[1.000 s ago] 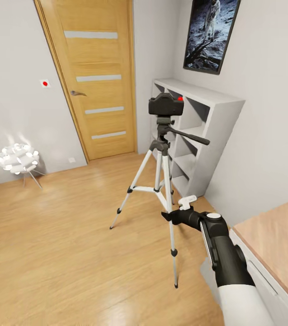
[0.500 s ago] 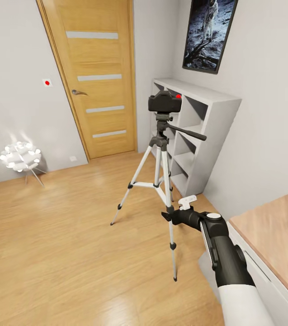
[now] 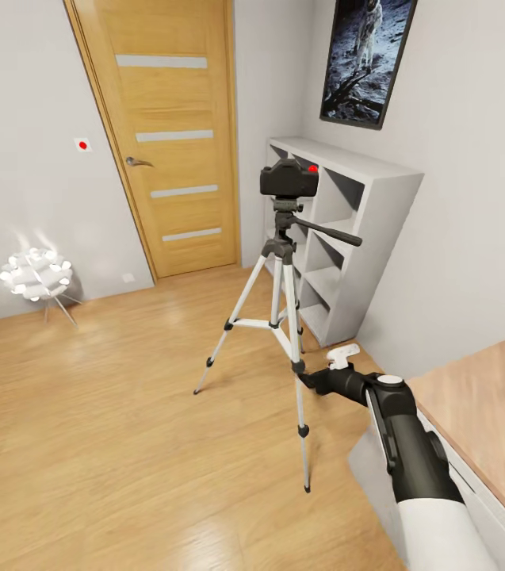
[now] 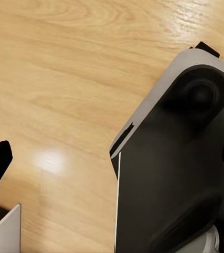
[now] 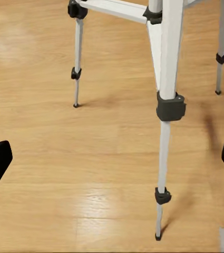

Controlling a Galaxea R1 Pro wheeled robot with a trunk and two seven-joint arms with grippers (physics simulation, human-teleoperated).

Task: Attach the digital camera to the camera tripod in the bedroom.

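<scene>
Now, change: right end effector (image 3: 306,376) is shifting lower and rightward, away from the camera tripod (image 3: 284,317).
Fingers: standing apart, holding nothing (left one probably likewise).
Digital camera (image 3: 288,179): sitting atop the tripod head.
Meaning: attachment seemingly finished.

Black digital camera (image 3: 288,179) mounted atop upright camera tripod (image 3: 281,317).
</scene>
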